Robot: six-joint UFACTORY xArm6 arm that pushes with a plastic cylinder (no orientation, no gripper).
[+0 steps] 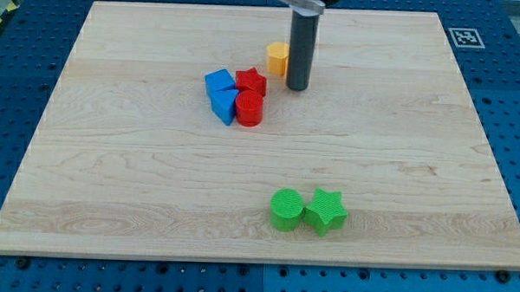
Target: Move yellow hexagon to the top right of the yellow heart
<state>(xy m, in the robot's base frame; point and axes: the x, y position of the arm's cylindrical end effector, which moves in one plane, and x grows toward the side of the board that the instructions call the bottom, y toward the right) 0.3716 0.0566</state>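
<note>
— Where's the tip (pixel 297 87) sitting?

— Down on the board (pixel 111 175), just in front and to the right of the yellow hexagon. It's a plain rod, no jaws, clamped on nothing.

— Odd side for pushing right?

— I'd say so. And no yellow heart shows, only the yellow hexagon and blue (pixel 220 93), red (pixel 250 95) and green blocks (pixel 307 209).

A pale, wood-grained table (pixel 112 167) rests on a blue perforated base (pixel 11 68). Upper centre: yellow-orange hexagon (pixel 277 56), dark rod, two blue blocks (pixel 220 93), red star (pixel 251 81), red cylinder (pixel 250 109). Lower right: green cylinder (pixel 285 209), green star (pixel 325 211).
</note>
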